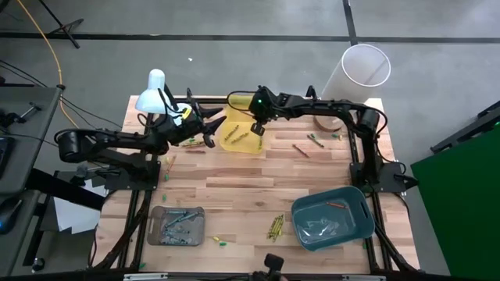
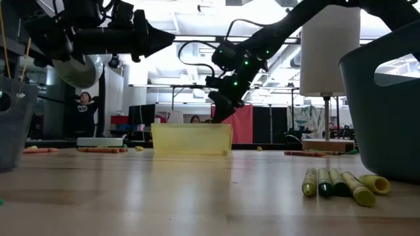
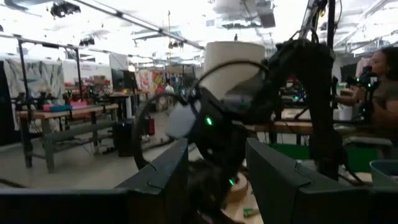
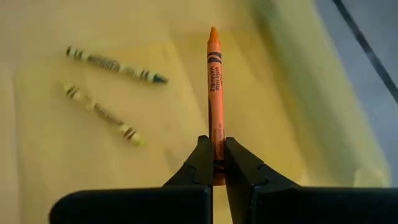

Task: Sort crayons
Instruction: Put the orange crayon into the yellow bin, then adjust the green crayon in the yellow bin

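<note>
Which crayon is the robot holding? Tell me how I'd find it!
Find the yellow tray at the far middle of the wooden table. The right gripper hangs over it, pinching an orange crayon by one end. Three more crayons lie flat in the tray, but the orange one is the only one in the gripper.

Robotics lab / open-plan workshop. Wooden desk (image 1: 258,176) on a dark metal frame stands on grey concrete floor (image 1: 234,62) w/ taped lines and a loose yellow cable (image 1: 53,55). Beyond the desk's far edge: workbenches (image 3: 68,115), exposed ceiling w/ strip lights (image 2: 197,16), hanging cables, and persons (image 2: 84,108) at other stations.
</note>
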{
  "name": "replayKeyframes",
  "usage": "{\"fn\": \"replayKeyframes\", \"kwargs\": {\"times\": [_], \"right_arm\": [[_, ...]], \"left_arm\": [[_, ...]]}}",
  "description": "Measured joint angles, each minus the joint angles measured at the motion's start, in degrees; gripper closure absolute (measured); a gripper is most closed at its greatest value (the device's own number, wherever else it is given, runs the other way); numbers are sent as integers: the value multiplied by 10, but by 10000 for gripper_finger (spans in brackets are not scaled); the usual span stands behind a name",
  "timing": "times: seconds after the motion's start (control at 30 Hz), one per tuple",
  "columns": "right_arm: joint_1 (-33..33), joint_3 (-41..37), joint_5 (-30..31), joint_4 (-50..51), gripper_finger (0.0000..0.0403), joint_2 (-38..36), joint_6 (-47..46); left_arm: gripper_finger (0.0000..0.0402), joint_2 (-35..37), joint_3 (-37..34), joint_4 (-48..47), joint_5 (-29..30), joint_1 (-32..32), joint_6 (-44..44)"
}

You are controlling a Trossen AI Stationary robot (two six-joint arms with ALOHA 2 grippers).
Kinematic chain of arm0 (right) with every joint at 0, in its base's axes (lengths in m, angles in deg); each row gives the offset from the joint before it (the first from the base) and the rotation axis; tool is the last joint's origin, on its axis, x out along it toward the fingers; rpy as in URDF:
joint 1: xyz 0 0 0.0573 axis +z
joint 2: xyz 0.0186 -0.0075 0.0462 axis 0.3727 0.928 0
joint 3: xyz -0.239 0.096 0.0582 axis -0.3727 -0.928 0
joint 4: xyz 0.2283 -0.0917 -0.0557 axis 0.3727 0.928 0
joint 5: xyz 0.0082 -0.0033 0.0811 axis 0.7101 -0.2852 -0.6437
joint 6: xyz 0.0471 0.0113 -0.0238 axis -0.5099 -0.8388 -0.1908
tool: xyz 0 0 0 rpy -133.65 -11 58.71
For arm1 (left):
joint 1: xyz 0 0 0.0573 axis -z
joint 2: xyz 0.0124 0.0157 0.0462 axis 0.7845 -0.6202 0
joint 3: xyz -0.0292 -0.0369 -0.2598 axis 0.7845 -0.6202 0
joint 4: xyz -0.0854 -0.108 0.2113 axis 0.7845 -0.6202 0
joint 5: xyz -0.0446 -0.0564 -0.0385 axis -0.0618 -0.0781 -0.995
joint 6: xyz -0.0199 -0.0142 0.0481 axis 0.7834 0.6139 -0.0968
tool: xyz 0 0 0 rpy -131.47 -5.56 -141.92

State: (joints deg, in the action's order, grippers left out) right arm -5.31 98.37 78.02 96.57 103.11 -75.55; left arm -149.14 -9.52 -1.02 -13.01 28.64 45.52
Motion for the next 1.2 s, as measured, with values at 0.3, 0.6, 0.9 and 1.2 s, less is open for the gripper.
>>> {"fn": "replayKeyframes", "kwargs": {"times": [0.3,0.6,0.9,1.2], "right_arm": [[-23,3,0,-2,392,1,-1],[-25,3,-44,-11,273,1,14],[-35,1,-142,38,203,-35,39],[-30,-23,-261,70,204,-133,45]], "left_arm": [[255,20,0,-60,2,0,1],[255,20,0,-64,2,0,1],[255,19,37,-207,47,0,47],[255,-88,271,-625,122,-13,87]]}}
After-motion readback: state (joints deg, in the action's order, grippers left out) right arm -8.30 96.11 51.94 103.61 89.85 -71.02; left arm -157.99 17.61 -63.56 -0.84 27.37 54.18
